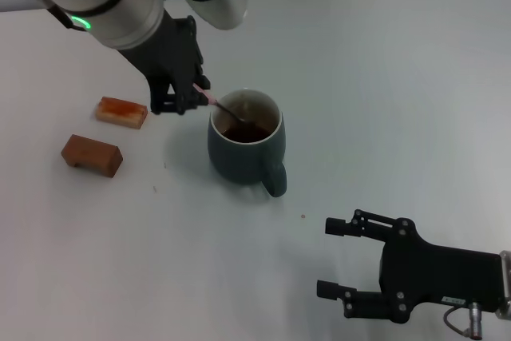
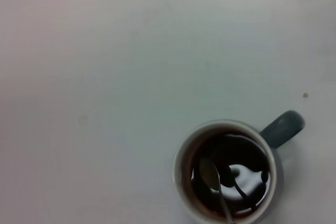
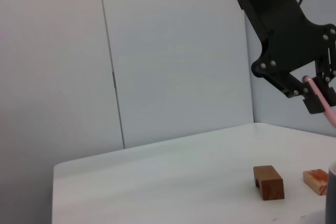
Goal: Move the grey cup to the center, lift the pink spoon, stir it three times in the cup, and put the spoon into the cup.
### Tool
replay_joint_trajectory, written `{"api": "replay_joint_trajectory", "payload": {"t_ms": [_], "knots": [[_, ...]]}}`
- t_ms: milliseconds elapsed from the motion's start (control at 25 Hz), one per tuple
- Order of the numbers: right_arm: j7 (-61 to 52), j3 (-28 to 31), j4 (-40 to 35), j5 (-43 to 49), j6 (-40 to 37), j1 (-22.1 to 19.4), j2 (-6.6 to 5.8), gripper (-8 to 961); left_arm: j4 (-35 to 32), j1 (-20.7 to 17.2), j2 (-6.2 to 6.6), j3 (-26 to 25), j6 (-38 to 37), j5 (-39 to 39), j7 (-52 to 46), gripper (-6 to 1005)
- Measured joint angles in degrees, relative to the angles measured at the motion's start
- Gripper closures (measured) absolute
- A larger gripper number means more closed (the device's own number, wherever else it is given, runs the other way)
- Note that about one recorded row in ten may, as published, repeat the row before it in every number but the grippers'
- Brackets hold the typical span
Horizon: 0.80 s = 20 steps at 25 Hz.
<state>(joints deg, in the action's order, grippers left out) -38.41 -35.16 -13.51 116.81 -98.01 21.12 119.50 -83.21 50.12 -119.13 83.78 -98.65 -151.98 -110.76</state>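
Note:
The grey cup [image 1: 243, 156] stands near the table's middle, its handle toward me, with dark liquid inside. My left gripper [image 1: 183, 101] is just left of the cup's rim, shut on the pink handle of the pink spoon [image 1: 206, 95]. The spoon slants down so its metal bowl hangs just above the liquid. The left wrist view looks straight down into the cup [image 2: 181, 157] and shows the spoon's bowl [image 2: 209, 173] above the liquid. The right wrist view shows the left gripper [image 3: 314, 88] holding the pink spoon [image 3: 326, 104]. My right gripper [image 1: 326, 257] rests open and empty at the near right.
Two brown blocks lie left of the cup: an orange-brown one [image 1: 121, 112] and a darker one [image 1: 92, 156] nearer me. They also show in the right wrist view, the darker block [image 3: 269, 182] and the orange-brown block [image 3: 315, 180].

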Motion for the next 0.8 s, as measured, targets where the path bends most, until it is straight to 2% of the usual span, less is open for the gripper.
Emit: {"api": "replay_joint_trajectory", "payload": {"t_ms": [120, 160, 240, 280, 320, 440, 480, 520, 640, 680, 800], "knots": [[0.00, 0.00, 0.06, 0.00, -0.04, -0.25, -0.04, 163, 0.29, -0.22, -0.03, 0.46, 0.12, 1.95, 0.23, 735], [0.00, 0.00, 0.06, 0.00, -0.04, -0.33, -0.05, 163, 0.27, -0.96, 0.04, 0.07, 0.99, 5.09, 0.46, 734], [0.00, 0.00, 0.07, 0.00, -0.05, -0.42, -0.06, 163, 0.26, -1.59, 0.27, -1.49, 1.84, 7.59, 0.92, 732], [0.00, 0.00, 0.07, -0.04, 0.05, -0.44, -0.06, 163, 0.64, -2.33, 0.42, -4.31, 2.48, 11.42, 2.37, 731], [0.00, 0.00, 0.07, -0.04, 0.05, -0.44, -0.06, 163, 0.64, -2.33, 0.42, -4.31, 2.48, 11.42, 2.37, 711], [-0.02, 0.03, 0.07, -0.24, 0.06, -0.45, -0.06, 163, 2.34, -3.67, 0.62, -10.38, 2.66, 18.95, 5.60, 652], [-0.04, 0.32, 0.06, -0.39, -0.09, -0.49, -0.10, 163, 4.31, -5.12, 0.77, -15.41, 2.65, 24.23, 8.79, 632], [-0.04, 0.32, 0.06, -0.39, -0.09, -0.49, -0.10, 163, 4.31, -5.12, 0.77, -15.41, 2.65, 24.23, 8.79, 613], [-0.04, 0.97, -0.10, -0.69, -0.11, -0.52, -0.12, 163, 7.81, -8.33, 0.89, -23.06, 2.84, 30.87, 14.66, 553], [-0.03, 1.85, -0.20, -0.77, -0.12, -0.45, -0.13, 163, 10.63, -10.95, 0.95, -28.53, 3.43, 33.47, 19.51, 534], [-0.04, 2.79, -0.30, -0.78, -0.12, -0.32, -0.14, 163, 12.07, -12.19, 0.97, -30.93, 3.71, 34.29, 21.90, 457]]}}
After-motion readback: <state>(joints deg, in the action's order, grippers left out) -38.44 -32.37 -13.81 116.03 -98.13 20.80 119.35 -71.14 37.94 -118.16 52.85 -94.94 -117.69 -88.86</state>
